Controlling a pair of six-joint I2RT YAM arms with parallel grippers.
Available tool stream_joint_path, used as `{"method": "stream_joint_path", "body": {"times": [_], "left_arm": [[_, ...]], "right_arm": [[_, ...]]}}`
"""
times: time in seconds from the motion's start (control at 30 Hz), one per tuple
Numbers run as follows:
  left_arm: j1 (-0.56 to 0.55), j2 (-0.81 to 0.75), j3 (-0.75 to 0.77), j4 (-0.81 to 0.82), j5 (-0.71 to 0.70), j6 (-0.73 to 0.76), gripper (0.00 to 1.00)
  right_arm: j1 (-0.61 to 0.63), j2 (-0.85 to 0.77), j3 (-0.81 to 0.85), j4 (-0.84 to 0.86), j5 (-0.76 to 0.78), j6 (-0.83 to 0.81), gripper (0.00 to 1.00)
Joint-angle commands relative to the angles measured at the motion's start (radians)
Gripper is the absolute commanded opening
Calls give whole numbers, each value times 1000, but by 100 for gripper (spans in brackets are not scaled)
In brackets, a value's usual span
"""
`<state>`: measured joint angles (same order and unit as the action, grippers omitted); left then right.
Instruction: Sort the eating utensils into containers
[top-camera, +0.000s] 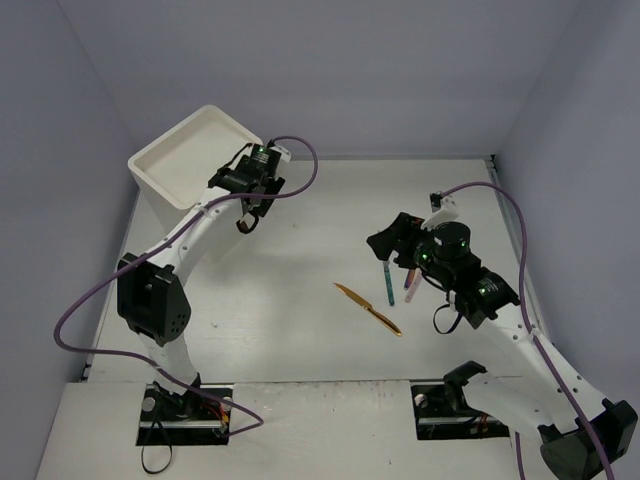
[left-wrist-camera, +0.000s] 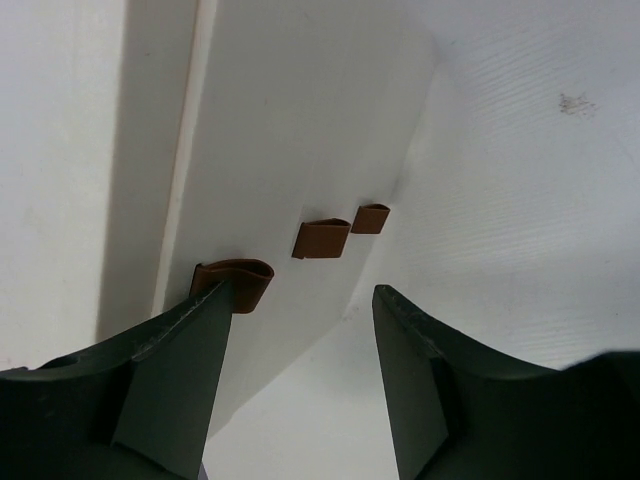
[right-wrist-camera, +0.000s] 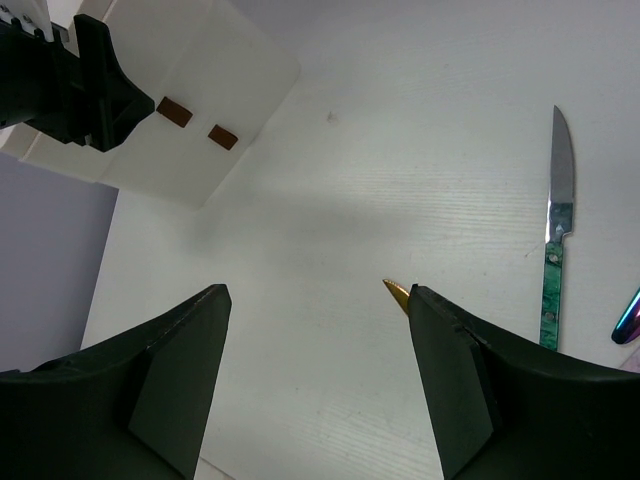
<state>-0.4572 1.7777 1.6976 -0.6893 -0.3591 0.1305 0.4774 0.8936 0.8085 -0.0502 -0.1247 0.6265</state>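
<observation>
The white cabinet of containers (top-camera: 190, 160) stands at the back left, open at the top like a tray. Its front (left-wrist-camera: 280, 150) carries three brown handles, the nearest (left-wrist-camera: 240, 283) touching my left fingertip. My left gripper (left-wrist-camera: 300, 330) (top-camera: 248, 218) stands open at that front, with nothing between its fingers. Mid-table lies a gold knife (top-camera: 368, 308), its tip (right-wrist-camera: 397, 292) showing by my right finger. My right gripper (right-wrist-camera: 315, 300) (top-camera: 382, 243) hangs open and empty above the table. Below it lie a teal-handled knife (right-wrist-camera: 556, 230) (top-camera: 388, 283) and a pink utensil (top-camera: 410, 285).
An iridescent utensil end (right-wrist-camera: 628, 322) pokes in at the right edge of the right wrist view. Purple cables loop over both arms. Grey walls close the table at the back and sides. The left arm's dark wrist (right-wrist-camera: 70, 80) shows beside the cabinet.
</observation>
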Motion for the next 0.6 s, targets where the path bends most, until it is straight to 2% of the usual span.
{"method": "stream_joint_path", "body": {"times": [0.0,0.1,0.27,0.43,0.57], "left_arm": [[32,-16,55,12,-104,33,59],[32,-15,57,13,-106,38,67],[32,-30,52,19,-119,43,70],[6,-74,28,22,-114,44,70],[-101,-134,-43,68,-183,88,63]], "right_arm": [[-8,-5,4,53,-18,-16,70],[-9,-4,4,53,-18,-18,71],[-11,-4,3,53,-19,-20,72],[-12,-4,1,53,-19,-23,72],[-14,-5,-8,53,-16,-25,72]]}}
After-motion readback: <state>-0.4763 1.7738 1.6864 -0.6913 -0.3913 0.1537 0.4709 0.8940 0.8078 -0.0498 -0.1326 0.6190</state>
